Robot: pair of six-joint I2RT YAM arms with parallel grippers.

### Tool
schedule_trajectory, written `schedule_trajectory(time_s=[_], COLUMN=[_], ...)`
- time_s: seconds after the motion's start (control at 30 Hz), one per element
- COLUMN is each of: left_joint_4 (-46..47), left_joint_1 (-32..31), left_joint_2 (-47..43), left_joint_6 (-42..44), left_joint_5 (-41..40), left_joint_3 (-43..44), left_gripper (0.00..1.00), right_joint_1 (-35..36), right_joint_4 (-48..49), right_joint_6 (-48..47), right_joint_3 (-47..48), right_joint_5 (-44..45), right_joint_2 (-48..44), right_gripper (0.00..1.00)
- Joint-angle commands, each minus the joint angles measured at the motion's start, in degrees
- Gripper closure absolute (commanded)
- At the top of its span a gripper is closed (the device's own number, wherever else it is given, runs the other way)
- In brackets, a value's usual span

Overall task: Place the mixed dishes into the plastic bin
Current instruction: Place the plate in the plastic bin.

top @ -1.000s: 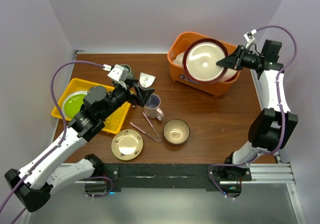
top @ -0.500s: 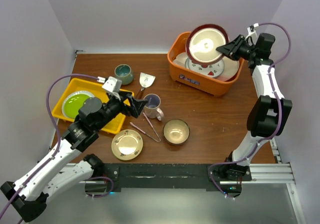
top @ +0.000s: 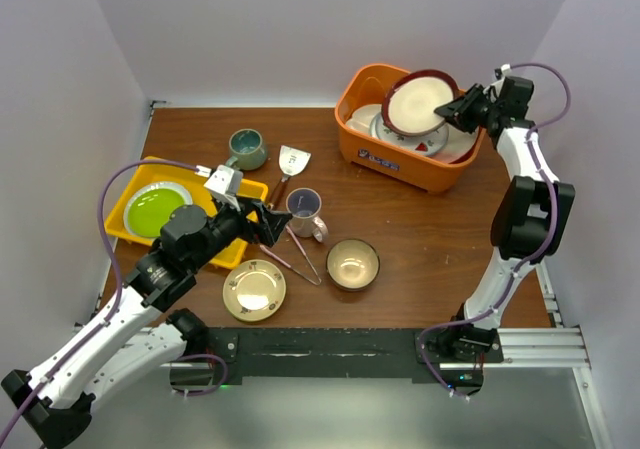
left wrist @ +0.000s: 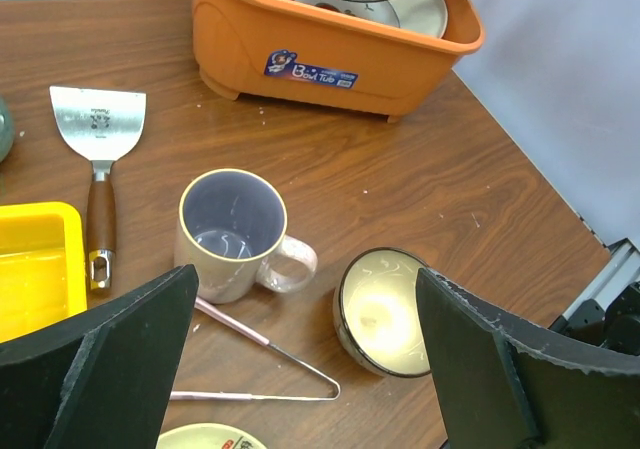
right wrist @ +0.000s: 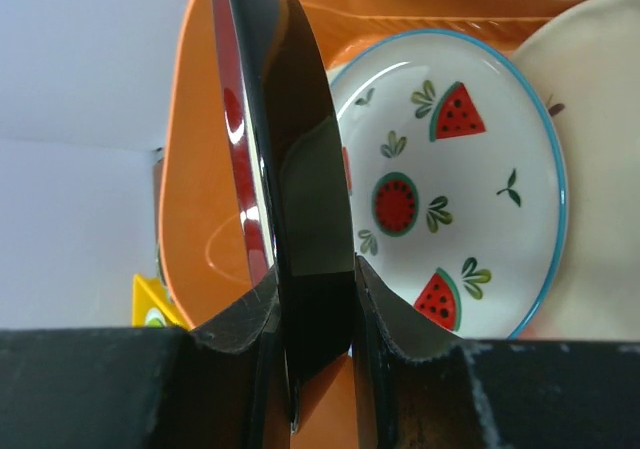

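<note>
Scene: seen from above, 2 robot arms work at a brown wooden desk (top: 430, 239) strewn with dishes
Right pincer (top: 462, 109): closed narrow on the rim of the brown-rimmed plate (top: 418, 104), which it holds tilted on edge; the wrist view shows both fingers clamping the dark rim
Where that plate is: in the air over the right part of the plastic bin (top: 400, 164), above a watermelon-print plate (right wrist: 450, 199) that lies inside; no contact between the 2 plates can be made out
Plastic bin: deep orange tub at the far right of the desk, with pale plates inside
Left pincer (top: 277, 221): jaws wide and empty, hovering high beside the lavender mug (left wrist: 232, 231)
Dishes outside the bin: the lavender mug, a bronze bowl (left wrist: 385, 314), a teal mug (top: 246, 149), a cream plate (top: 253, 289), and a lime-green plate (top: 158, 209) lying in a yellow tray (left wrist: 35, 259)
Not for the bin: a metal spatula (left wrist: 97, 139) and thin pink tongs (left wrist: 265, 354) close beside the mug
Handling: the plate looks like glazed ceramic, so probably stiff, slick and breakable, and fairly heavy for a pinch at 1 edge
Where to hold: the rim, as now, with the fingers well over the lip; the mug probably by its wall or handle
Risk: a slip or a quick release could chip it against the plates below
</note>
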Motion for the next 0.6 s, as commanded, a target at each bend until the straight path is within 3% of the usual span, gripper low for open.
schedule_trajectory(time_s=[0.0, 0.33, 0.57], left_joint_4=[1.0, 0.4, 0.2], left_joint_1=[0.4, 0.4, 0.3], left_joint_2=[-0.7, -1.4, -1.9], left_joint_6=[-1.5, -1.7, -1.9], left_joint_5=[-0.9, -0.9, -1.1], left_joint_3=[-0.9, -1.2, -1.2], left_gripper=[0.04, 0.04, 0.04], right_joint_1=[1.0, 1.8, 1.9], right_joint_4=[4.2, 1.0, -1.2], right_joint_6=[-0.9, -3.7, -4.8], right_joint_3=[5.7, 6.3, 6.9], right_joint_5=[-0.7, 0.5, 2.0], right_joint_2=[-1.1, 2.2, 3.8], right_gripper=[0.96, 0.85, 0.72])
